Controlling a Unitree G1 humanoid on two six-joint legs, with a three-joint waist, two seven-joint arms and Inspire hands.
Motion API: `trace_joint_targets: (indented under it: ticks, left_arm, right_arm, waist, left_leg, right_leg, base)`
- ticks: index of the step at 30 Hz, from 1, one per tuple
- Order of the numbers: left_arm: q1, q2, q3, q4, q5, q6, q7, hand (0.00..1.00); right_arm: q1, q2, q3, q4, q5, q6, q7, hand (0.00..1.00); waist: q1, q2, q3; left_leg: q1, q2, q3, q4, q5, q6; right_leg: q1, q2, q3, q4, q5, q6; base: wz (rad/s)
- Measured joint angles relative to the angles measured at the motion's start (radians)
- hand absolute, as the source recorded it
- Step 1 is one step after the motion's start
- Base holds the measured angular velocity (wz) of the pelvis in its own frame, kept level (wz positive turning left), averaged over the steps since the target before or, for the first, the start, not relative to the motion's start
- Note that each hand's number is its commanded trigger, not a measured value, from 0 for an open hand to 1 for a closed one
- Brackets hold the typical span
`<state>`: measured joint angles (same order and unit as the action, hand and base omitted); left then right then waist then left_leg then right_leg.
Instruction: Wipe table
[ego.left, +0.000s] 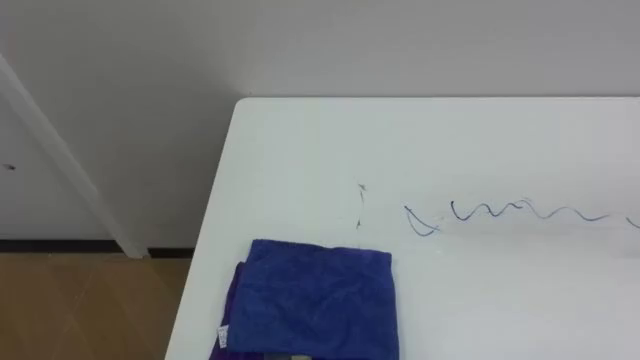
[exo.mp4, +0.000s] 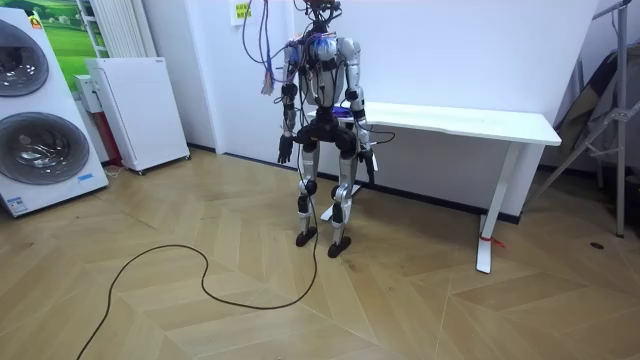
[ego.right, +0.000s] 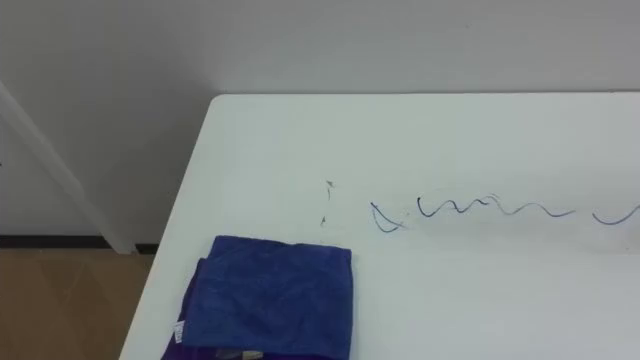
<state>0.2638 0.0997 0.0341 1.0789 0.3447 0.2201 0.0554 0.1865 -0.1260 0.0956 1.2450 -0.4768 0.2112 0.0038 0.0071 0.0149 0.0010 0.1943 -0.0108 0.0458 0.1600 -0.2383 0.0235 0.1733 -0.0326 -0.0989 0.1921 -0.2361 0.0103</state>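
Blue cloth (ego.left: 315, 298) lies folded flat on the white table (ego.left: 450, 130), lower left of the eye view, near the table's left edge. A purple layer (ego.left: 230, 305) peeks out under its left side. Blue pen squiggle (ego.left: 510, 211) sits mid-frame to the right, clear of the cloth. In the room view the robot stands at the table's left end. Left robot hand (exo.mp4: 284, 153) and right robot hand (exo.mp4: 371, 168) hang below the tabletop, both off the cloth. Finger state: can't tell.

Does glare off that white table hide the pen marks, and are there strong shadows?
Left eye view: the table is evenly lit without glare, the pen scribble reads plainly, and the blue cloth casts barely any shadow. Room view: soft, even light; the wall under the table looks slightly darker.
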Motion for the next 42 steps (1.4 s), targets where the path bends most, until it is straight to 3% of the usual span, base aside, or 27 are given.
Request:
trace_joint_targets:
  ticks: [16,20,24,28,30,36,42]
  left_arm:
    - [-0.001,0.0,0.0,0.0,0.001,0.002,0.0,0.0]
    - [-0.001,0.0,0.002,0.0,-0.001,0.006,0.0,0.0]
    - [0.002,0.0,0.005,-0.006,-0.009,0.008,0.003,0.0]
    - [0.003,-0.001,0.064,-0.006,0.0,0.012,0.003,0.0]
    - [0.013,0.004,0.116,-0.01,0.0,0.012,0.008,0.0]
    - [0.045,0.012,0.279,-0.069,0.0,0.008,0.03,0.0]
    - [0.039,0.047,0.281,-0.078,-0.001,-0.023,0.056,0.0]
  right_arm:
    - [-0.007,0.0,0.0,0.001,0.01,0.0,-0.001,0.0]
    - [-0.002,0.0,0.0,0.005,0.089,0.001,-0.002,0.0]
    - [0.009,0.003,-0.011,0.02,0.288,0.008,-0.035,0.0]
    - [0.013,0.0,-0.15,0.057,0.473,0.007,-0.07,0.0]
    - [0.016,-0.006,-0.266,0.078,0.608,0.007,-0.115,0.0]
    - [0.049,-0.043,-0.56,0.073,0.9,-0.008,-0.245,0.0]
    - [0.029,-0.08,-0.628,-0.037,0.935,-0.03,-0.403,0.0]
  waist:
    - [0.003,-0.011,-0.0009]
    - [0.001,-0.016,-0.0003]
    - [-0.001,-0.019,-0.0006]
    - [-0.012,-0.023,0.0006]
    - [-0.042,-0.031,0.0004]
    - [-0.088,-0.05,0.0009]
    - [-0.092,-0.075,0.0023]
  left_leg:
    - [-0.001,-0.001,0.005,0.0,0.0,0.0]
    - [-0.001,-0.001,0.005,0.001,0.0,0.0]
    - [0.001,-0.001,0.005,0.003,0.0,0.0]
    - [0.007,-0.001,0.005,0.002,0.0,0.0]
    - [0.006,-0.001,0.005,0.001,0.0,0.0]
    - [0.01,0.001,0.007,-0.009,0.0,0.0]
    - [0.006,0.002,0.034,-0.009,0.0,0.0]
  right_leg:
    - [0.0,0.0,0.008,-0.005,0.0,0.0]
    - [0.0,0.0,0.01,-0.005,0.0,0.0]
    - [-0.001,-0.001,0.012,-0.005,0.0,0.0]
    - [0.004,-0.001,0.013,-0.006,0.0,0.0]
    - [0.005,0.0,0.012,-0.005,-0.001,0.001]
    - [0.0,0.001,0.016,-0.002,-0.002,0.0]
    - [-0.019,0.003,0.029,0.013,-0.002,0.0]
  base:
    - [0.0]
    - [0.0]
    - [0.0]
    - [0.0]
    - [0.0]
    - [-0.01]
    - [-0.11]
